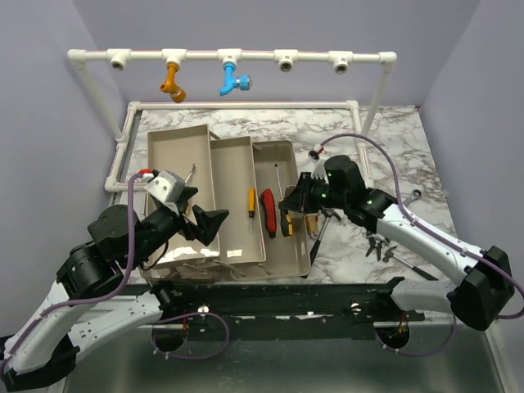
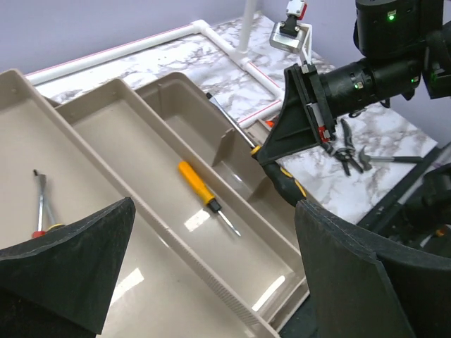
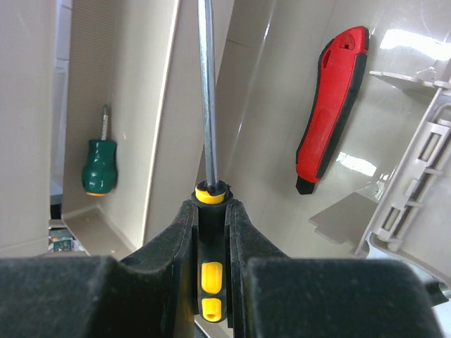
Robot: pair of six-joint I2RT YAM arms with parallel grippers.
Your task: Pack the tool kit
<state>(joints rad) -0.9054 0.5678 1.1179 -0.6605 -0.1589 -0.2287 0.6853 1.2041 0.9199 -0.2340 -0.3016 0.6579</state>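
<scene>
Open beige toolbox (image 1: 233,176), trays fanned out, holds a yellow screwdriver (image 1: 251,201) and red-handled tool (image 1: 268,213); right fingers (image 3: 176,243) grip a long screwdriver (image 3: 206,105).

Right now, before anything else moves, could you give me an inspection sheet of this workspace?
Surface: marble table.
Job's things: toolbox open; yellow screwdriver, red knife and green screwdriver in its trays; pliers loose on the table.
Grippers: left gripper open above the trays; right gripper shut on a long screwdriver.
Cables: purple cable along each arm.
Surroundings: white pipe frame with orange fitting and blue fitting; lilac walls.
</scene>
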